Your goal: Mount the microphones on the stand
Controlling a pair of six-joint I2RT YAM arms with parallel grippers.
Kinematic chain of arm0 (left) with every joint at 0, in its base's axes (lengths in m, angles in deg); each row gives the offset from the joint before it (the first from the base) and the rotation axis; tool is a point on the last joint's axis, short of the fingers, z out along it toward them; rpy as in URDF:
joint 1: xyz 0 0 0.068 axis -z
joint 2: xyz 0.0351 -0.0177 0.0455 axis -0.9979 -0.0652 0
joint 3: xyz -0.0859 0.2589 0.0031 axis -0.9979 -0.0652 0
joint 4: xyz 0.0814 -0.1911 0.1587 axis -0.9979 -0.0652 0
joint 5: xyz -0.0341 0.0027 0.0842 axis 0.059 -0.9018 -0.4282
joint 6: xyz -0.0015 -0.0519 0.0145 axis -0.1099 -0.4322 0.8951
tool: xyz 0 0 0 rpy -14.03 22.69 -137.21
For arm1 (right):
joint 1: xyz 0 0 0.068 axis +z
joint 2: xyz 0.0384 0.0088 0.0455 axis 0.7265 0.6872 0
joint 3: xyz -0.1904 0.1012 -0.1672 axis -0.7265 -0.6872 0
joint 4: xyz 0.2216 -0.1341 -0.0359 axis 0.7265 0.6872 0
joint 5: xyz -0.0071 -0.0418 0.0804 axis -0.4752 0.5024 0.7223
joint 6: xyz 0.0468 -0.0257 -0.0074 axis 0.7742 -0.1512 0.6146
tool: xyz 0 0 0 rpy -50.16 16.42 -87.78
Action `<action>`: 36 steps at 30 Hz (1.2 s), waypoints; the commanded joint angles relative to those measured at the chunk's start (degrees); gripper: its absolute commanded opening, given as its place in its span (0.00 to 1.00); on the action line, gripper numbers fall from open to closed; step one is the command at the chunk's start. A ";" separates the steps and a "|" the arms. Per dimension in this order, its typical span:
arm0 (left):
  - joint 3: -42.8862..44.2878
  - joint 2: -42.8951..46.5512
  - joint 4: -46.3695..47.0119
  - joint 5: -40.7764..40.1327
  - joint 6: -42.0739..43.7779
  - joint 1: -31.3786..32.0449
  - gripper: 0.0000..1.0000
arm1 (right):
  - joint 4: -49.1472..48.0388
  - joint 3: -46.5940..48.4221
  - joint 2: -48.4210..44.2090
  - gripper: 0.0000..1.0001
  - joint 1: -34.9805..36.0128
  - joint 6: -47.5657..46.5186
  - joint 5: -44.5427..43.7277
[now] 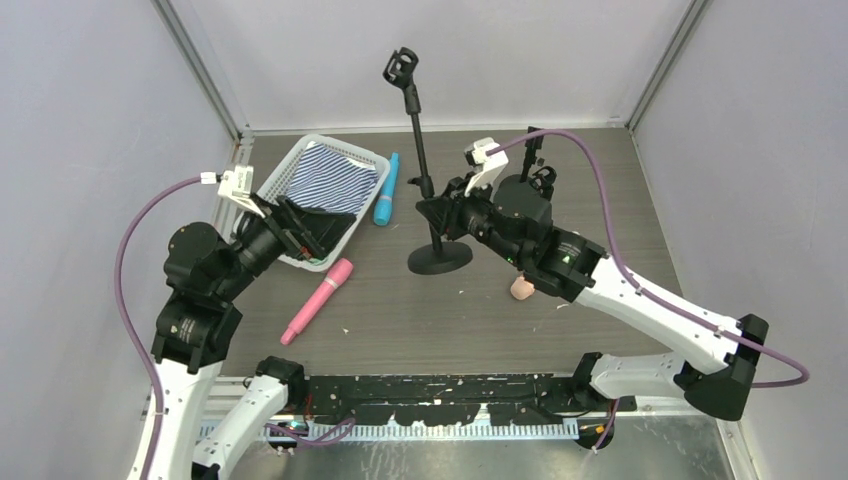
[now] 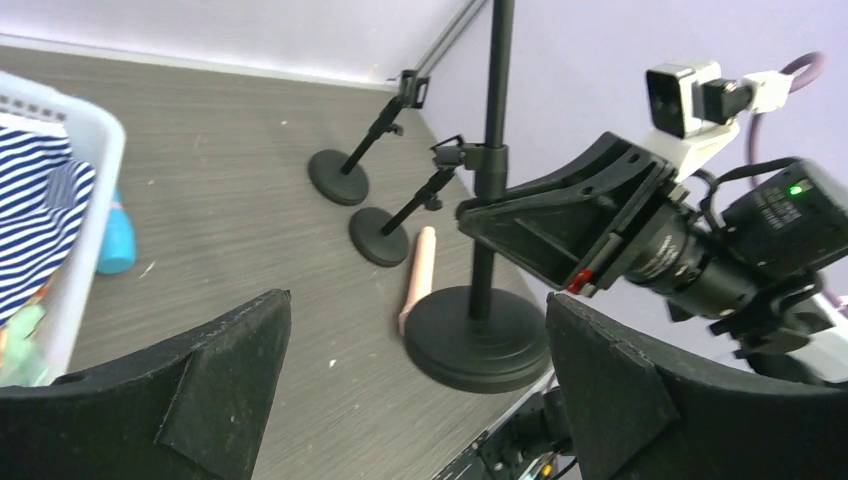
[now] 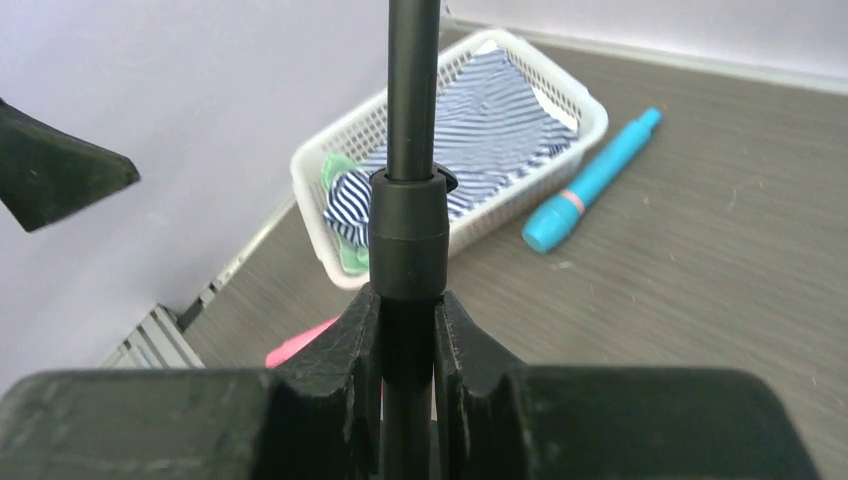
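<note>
Where the right gripper (image 3: 408, 325) sits: clenched on the pole of the tall black metal microphone stand (image 1: 419, 150), just under its height collar; both fingers pressed to the pole.
Left gripper (image 2: 416, 320): spread wide, grasping nothing, held off near the white plastic mesh basket (image 1: 292, 158) and facing the stand.
Stand: lifted off the table, its round base (image 1: 440, 258) in the air; clip (image 1: 400, 66) at the top has nothing in it.
Peach-beige microphone (image 2: 418, 272): flat on the grey wood-grain table (image 1: 620, 200), well clear of the stand base; mostly under the right arm in the top view.
Bright blue microphone (image 1: 386, 190): flat on the table, between basket and stand, right next to the basket.
Pink microphone (image 1: 318, 300): flat on the table, near the basket's front corner, close to the left arm.
Other stands: two short black desk stands (image 2: 372, 190) at the back right, their clips look bare.
Basket contents: blue-and-white striped cloth (image 1: 330, 178), something green under it.
Progress: my read, zero of three mounted. Stand is only being carried; all three mics are left to pick up and seat.
Step in hand: likely carrying the stand towards the left arm.
Writing/brands: none legible; only a green light on the right wrist.
</note>
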 commanded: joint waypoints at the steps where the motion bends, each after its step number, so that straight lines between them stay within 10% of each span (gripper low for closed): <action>1: -2.45 -0.49 11.79 3.79 -5.78 -0.34 0.99 | -21.56 -0.42 0.23 0.01 2.03 -1.59 -2.32; 17: -5.80 -2.28 25.07 7.86 -0.83 -0.32 0.95 | -53.98 -11.45 6.03 0.01 6.08 -12.38 5.67; 36: -6.21 -7.97 25.90 2.19 2.20 9.99 0.89 | -51.14 -5.50 8.82 0.01 8.04 -8.04 7.96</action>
